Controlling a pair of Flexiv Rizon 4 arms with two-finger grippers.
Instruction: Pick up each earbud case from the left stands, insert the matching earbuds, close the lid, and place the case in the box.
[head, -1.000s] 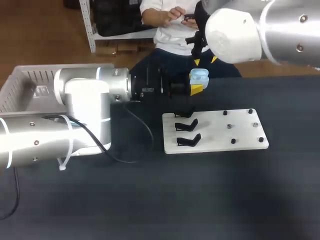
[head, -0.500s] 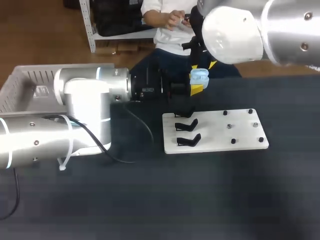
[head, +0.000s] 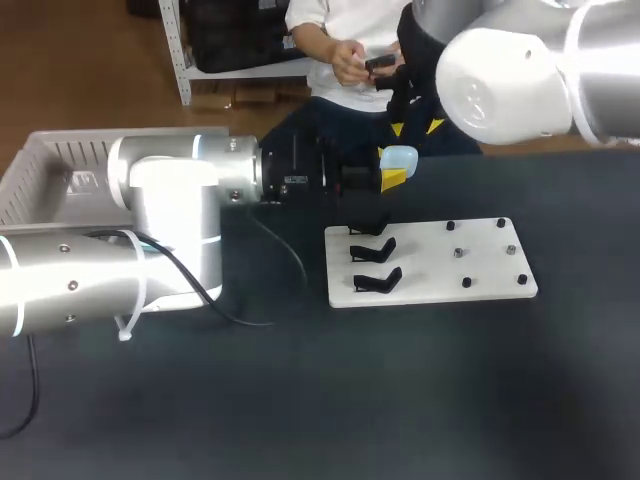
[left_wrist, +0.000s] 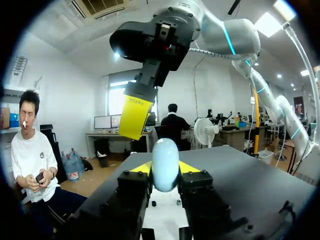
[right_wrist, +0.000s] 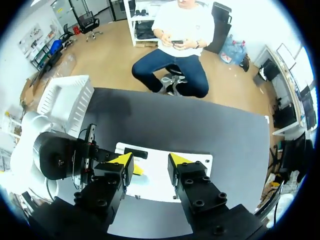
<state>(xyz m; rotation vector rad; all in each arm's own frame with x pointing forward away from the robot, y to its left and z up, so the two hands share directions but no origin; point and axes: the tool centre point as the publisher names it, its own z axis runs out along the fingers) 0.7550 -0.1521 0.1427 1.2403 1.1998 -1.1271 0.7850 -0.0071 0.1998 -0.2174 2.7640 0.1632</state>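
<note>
A pale blue earbud case (head: 399, 158) hangs above the table behind the white stand board (head: 430, 285), lid down. My left gripper (head: 395, 172) is shut on it from both sides. In the left wrist view the case (left_wrist: 165, 164) stands upright between the yellow-tipped fingers (left_wrist: 192, 169). My right gripper (head: 414, 128) hovers just above and behind the case, open and holding nothing. In its own view the right gripper (right_wrist: 150, 162) looks down on the board (right_wrist: 155, 185) and on the left gripper's yellow tip (right_wrist: 136, 170). Its yellow finger (left_wrist: 135, 116) also shows above the case.
Three black stands (head: 376, 250) sit in a column at the board's left end, none bearing a case. Several small black pegs (head: 466, 283) dot its right half. A white box (head: 55, 175) stands at the far left, behind my left arm (head: 170, 215).
The case's lid was up and is now down. My right gripper has lifted up and to the right, away from the case. The left arm has kept still.
</note>
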